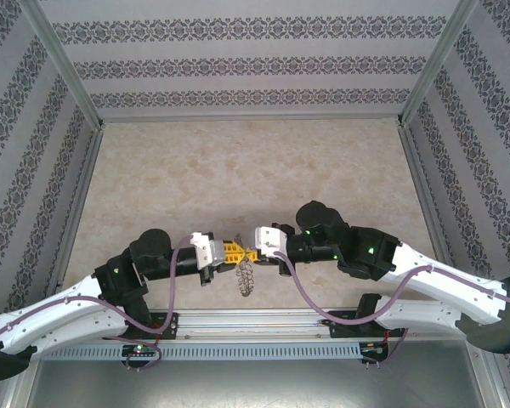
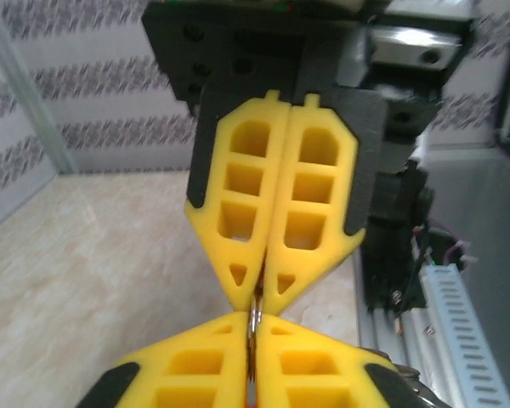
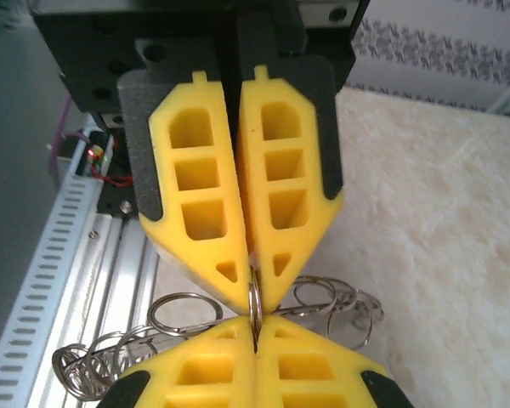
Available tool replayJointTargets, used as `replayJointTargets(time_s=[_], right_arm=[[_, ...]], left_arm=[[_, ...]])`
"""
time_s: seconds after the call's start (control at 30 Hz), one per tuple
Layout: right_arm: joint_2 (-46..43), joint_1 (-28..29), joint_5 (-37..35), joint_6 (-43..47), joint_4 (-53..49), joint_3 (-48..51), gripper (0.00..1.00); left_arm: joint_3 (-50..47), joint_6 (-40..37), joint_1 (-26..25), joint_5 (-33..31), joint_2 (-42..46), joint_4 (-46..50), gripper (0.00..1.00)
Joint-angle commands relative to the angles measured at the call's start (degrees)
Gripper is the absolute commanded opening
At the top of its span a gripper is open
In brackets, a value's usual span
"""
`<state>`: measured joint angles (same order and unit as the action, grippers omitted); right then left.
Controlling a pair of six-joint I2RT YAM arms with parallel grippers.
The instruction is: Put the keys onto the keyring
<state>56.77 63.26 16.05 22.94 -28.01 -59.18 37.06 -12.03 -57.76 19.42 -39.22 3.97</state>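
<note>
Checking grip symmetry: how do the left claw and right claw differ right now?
The left claw has its fingers parted in a thin wedge toward the base; the right claw has its fingers pressed flush. The left claw enters from the left, the right claw from the right. Both pinch the same keyring, tip to tip.

The keyring (image 3: 255, 299) is hidden where yellow fingertips (image 3: 238, 291) pinch it, its loops partly behind the lower ones.
</note>
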Motion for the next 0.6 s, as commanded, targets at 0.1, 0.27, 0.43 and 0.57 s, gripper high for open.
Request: replayJointTargets(time_s=[0.1, 0.27, 0.43, 0.57], right_arm=[[5.00, 2.18, -5.13, 4.00, -5.97, -5.97, 0.00], [5.07, 2.46, -5.60, 4.56, -6.27, -6.36, 0.00], [2.07, 2.09, -3.57, 2.54, -2.65, -3.73, 0.04], [-1.32, 0.49, 3.02, -1.33, 4.19, 0.85, 0.16]], left_arm=[[6.63, -5.46, -0.75, -6.62, -7.15, 9.74, 0.12], [5.71, -4.86, -0.77, -7.02, -6.84, 6.50, 0.00], [2.08, -2.76, -0.78, -2.15, -0.73, -0.66, 0.00], [-0.37, -0.77, -0.76, 1.52, 3.21, -6.69, 0.00]])
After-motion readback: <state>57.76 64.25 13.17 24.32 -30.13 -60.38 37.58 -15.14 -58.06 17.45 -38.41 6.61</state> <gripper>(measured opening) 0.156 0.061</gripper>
